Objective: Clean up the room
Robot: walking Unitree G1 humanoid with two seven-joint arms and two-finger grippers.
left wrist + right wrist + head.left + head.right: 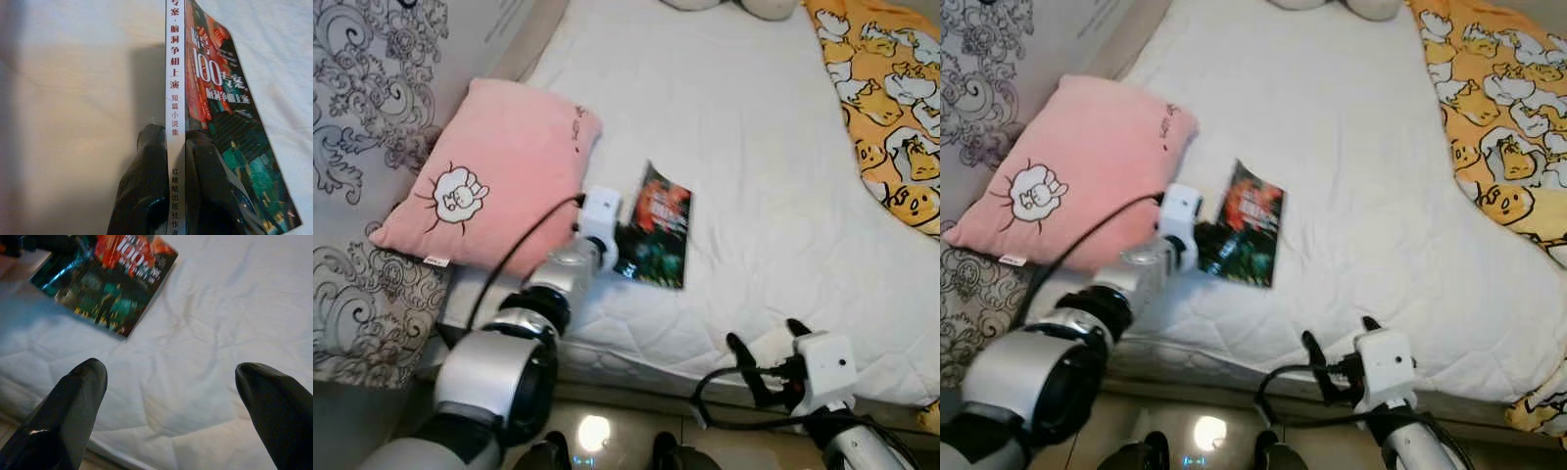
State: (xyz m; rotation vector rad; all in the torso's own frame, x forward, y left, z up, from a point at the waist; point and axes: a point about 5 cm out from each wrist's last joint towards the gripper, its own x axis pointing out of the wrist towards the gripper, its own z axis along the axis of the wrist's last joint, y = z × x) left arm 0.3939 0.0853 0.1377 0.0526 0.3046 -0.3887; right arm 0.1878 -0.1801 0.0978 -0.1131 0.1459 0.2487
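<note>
- Even, soft indoor light across the white mattress [754, 176]; no hard glare there.
- Bright reflected spot on the glossy floor [593, 432].
- Broad soft shadow beside the book [230, 137] in left wrist view.
- Slight blur in right wrist view.

Bedroom: bed [734, 127], pink pillow [499, 176]

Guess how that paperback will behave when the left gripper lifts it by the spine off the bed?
The book looks thin and softcover, so it is probably light and likely to flop or fan open below the pinch. The left gripper grips only its spine edge, so the glossy cover may slip or swing. The quilted white mattress is soft, so a drop seems harmless.
</note>
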